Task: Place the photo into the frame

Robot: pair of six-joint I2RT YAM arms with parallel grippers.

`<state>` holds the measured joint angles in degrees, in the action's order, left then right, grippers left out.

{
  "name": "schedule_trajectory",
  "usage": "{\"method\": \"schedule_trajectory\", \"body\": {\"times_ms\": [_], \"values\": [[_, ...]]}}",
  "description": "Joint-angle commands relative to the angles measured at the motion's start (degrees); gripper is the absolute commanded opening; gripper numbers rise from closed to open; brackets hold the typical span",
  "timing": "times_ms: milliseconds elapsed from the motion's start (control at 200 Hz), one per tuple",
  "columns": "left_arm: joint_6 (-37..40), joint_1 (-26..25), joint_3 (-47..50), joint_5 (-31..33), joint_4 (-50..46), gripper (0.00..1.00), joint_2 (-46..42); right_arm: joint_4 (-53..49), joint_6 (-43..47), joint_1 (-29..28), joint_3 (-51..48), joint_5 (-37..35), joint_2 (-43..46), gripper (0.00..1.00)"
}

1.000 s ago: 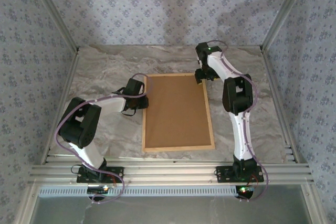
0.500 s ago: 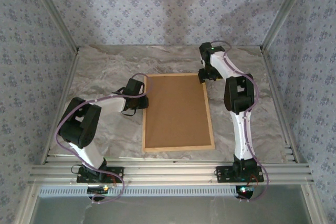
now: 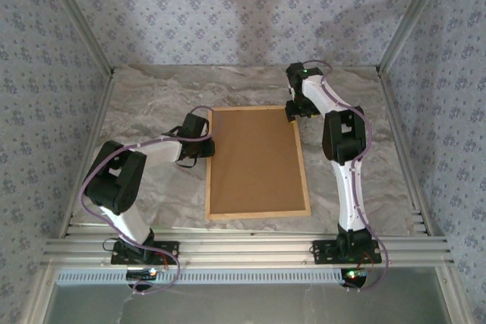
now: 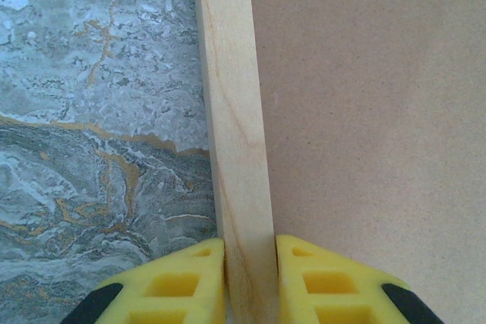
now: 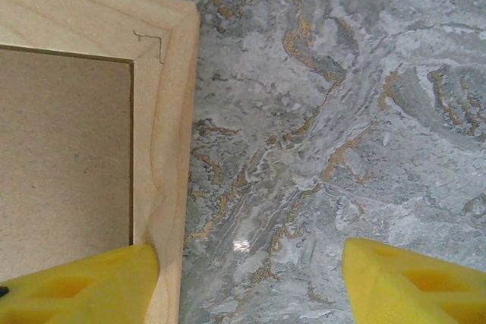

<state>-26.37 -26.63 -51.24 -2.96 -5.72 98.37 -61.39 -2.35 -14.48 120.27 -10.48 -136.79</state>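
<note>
**Left hand locked on the frame, right hand barely nudged over the corner**

The left hand [image 4: 249, 267] hasn't budged compared to a second ago. Its yellow fingers [image 4: 182, 282] are pinched tight on the left rail of the frame [image 4: 235, 111], one on the outer side over the marble and one on the inner side over the brown backing board [image 4: 364, 111].

The right hand [image 5: 247, 282] is the one that changed. From the top view it's crept a touch farther right at the frame's far right corner, and its arm is leaning a bit more that way. It's spread open. One finger sits right at the inner edge of the right rail, and the other is well off to the side over bare surface [image 5: 319, 111], so it isn't gripping anything.

The frame is in the same spot, flat in the middle of the surface between the two arms. The brown board fills it edge to edge, and its long sides run away from the bases.
</note>
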Motion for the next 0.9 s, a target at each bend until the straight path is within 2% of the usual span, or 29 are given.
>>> {"method": "schedule_trajectory", "body": {"times_ms": [0,895], "values": [[1.76,-0.08,1.76,-0.91,-5.27,0.21,3.85,-0.97,-0.99,-1.39,-0.23,2.00,-2.68,0.68],[1.76,0.12,2.05,-1.26,-4.96,0.21,3.76,-0.68,-3.05,-2.83,-2.24,4.18,-5.11,0.63]]}}
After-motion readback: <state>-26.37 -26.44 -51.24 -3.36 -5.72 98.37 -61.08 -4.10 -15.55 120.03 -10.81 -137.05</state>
